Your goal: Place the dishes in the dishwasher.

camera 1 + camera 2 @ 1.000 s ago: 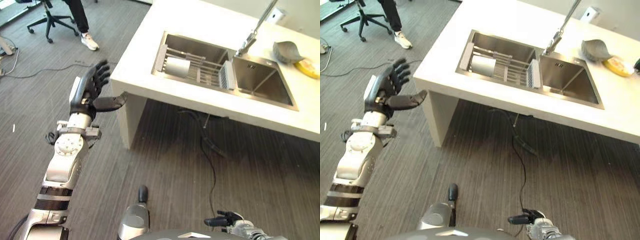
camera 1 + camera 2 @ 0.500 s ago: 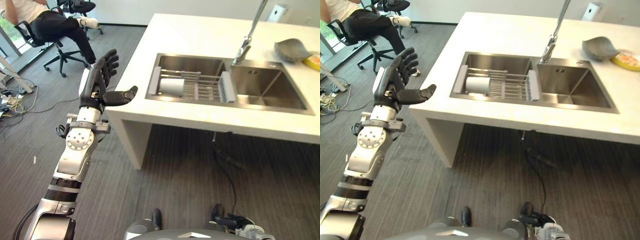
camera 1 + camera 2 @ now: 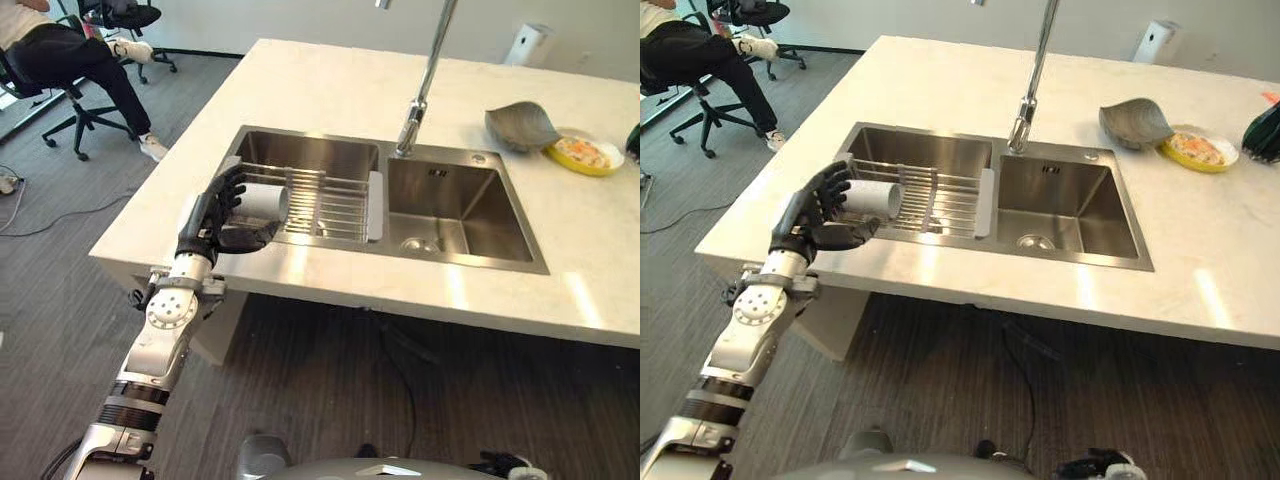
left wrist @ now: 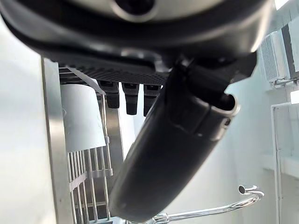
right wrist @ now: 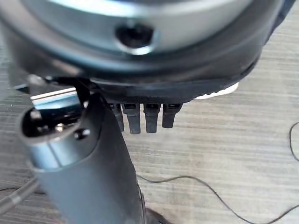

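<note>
While our left hand (image 3: 214, 215) is reaching over the counter (image 3: 330, 75) edge toward the sink (image 3: 455, 215), we are keeping its fingers loosely spread and the thumb swung out, gripping nothing. We are aiming at the white cup (image 3: 262, 203), which is lying on its side on the wire rack (image 3: 325, 192) across the sink's left basin, at the opening between our fingers and thumb; whether they are touching it we cannot tell. We are judging the main risk to be the cup rolling along the rack wires if our fingers are nudging it before the thumb is closing behind it. Our knuckles could also be catching the rack's end and shifting it. Our right hand (image 5: 140, 112) is hanging over the floor, fingers relaxed and empty.
</note>
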